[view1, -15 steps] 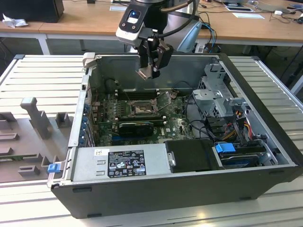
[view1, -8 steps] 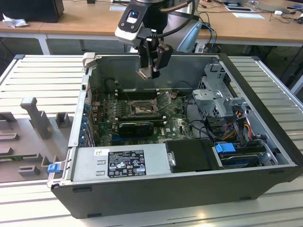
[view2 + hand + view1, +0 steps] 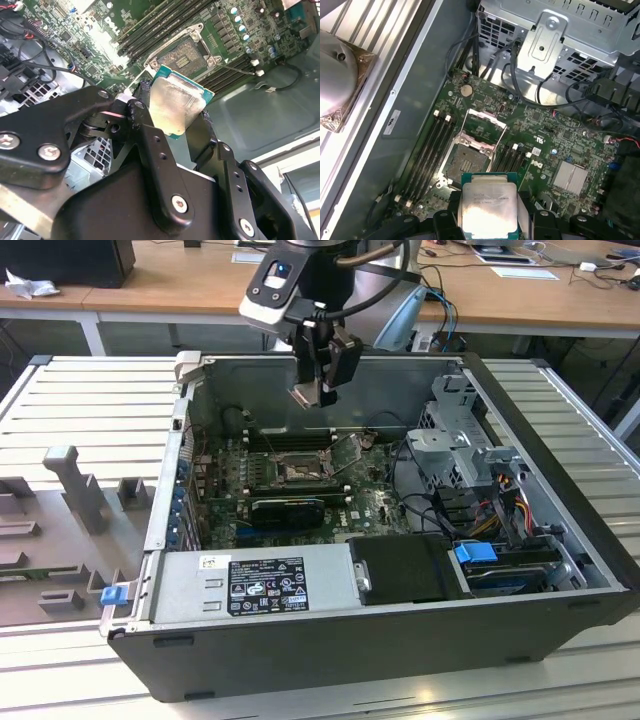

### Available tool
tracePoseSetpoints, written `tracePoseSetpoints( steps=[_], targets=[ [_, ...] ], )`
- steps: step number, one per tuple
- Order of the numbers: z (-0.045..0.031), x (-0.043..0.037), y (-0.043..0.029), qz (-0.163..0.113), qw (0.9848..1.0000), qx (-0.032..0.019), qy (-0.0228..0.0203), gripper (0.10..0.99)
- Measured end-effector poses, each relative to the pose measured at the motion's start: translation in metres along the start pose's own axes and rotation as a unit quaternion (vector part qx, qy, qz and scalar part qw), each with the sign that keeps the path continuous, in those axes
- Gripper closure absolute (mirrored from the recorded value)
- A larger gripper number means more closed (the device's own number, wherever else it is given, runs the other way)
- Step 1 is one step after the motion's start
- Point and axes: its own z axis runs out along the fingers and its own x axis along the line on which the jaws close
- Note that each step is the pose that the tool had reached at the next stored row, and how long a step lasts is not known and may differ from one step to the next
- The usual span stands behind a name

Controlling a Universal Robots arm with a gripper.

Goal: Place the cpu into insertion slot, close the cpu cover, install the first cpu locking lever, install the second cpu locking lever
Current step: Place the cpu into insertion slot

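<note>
One end effector squeezes the cpu up over the bare insertion slot | cpu cover flipped up | exterior view: black wires at slot's 3 o'clock

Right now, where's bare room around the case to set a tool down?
Free: slatted table at the exterior view's right of the case and along its near side. Crowded: grey fixtures at that view's left, cables by the drive cage, gripper with cpu above the insertion slot.

cpu edges hidden in grip, insertion slot corner covered
</note>
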Motion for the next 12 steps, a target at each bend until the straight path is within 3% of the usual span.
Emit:
tracePoseSetpoints(
  steps=[8, 12],
  targets=[
    [0.0002, 0.0001, 0.0000, 0.027, 0.9996, -0.0006, -0.0024, 0.557],
    [0.0007, 0.0000, 0.0000, 0.067, 0.9978, -0.0014, -0.0059, 0.557]
  ],
)
